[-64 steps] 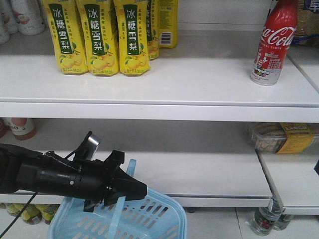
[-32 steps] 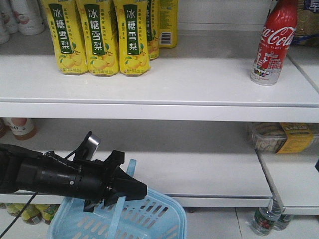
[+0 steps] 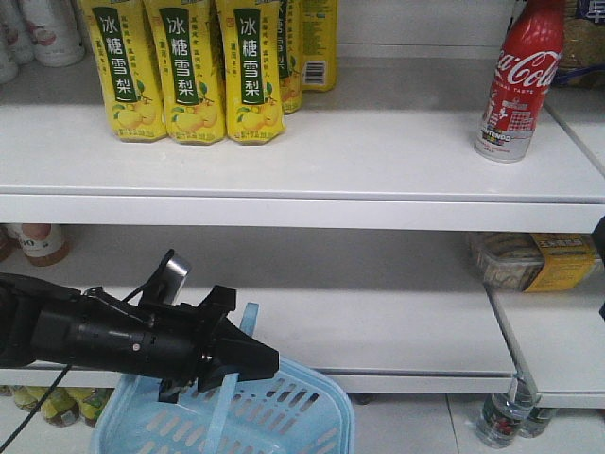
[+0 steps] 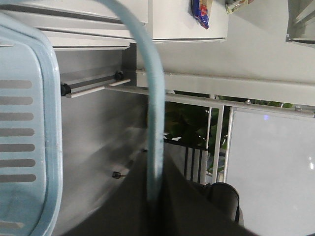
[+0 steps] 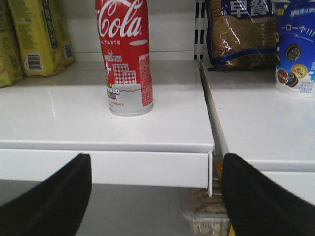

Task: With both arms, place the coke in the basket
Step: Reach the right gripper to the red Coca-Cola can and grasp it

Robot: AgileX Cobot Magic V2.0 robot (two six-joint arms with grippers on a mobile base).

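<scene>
The left gripper [image 3: 250,364] was clamped on the handle [image 4: 156,98] of the basket [image 3: 307,411]. The right gripper [image 5: 155,194] was wide open, below the coke [image 5: 125,56], which stood upright on the upper shelf [image 5: 59,113]. Risk: an off-centre approach could topple the slim bottle.

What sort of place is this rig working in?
Probably a shop, or a mock-up of one: white tiered shelving stocked with rows of yellow drink packs, a coke bottle and biscuit packets, plus a light blue shopping basket.
</scene>
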